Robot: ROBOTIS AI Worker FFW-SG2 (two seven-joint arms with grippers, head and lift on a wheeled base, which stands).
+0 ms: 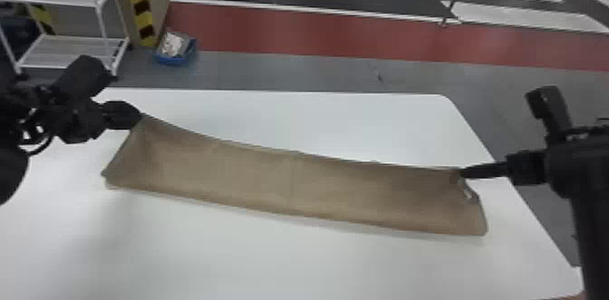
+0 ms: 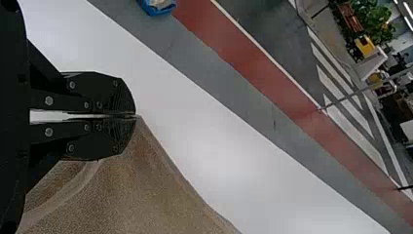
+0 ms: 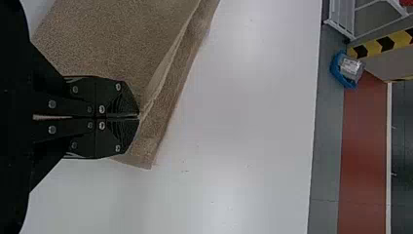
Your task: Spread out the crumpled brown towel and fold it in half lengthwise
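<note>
The brown towel [image 1: 290, 181] stretches across the white table as a long, mostly smooth strip, its far edge held up at both ends. At its far left corner is my left gripper [image 1: 141, 117]; in the left wrist view the left gripper [image 2: 136, 115] is shut on the towel [image 2: 146, 185]. By the far right corner is my right gripper [image 1: 462, 172]. The right wrist view has the right gripper [image 3: 139, 117] shut on the towel [image 3: 112, 44], close to a folded edge. The towel's right end is slightly bent.
The white table [image 1: 272, 263] has its far edge beyond the towel and its right edge under the right arm. Off the table, a white shelf rack [image 1: 68, 45] and a blue bin [image 1: 176, 52] stand on the floor at the back left.
</note>
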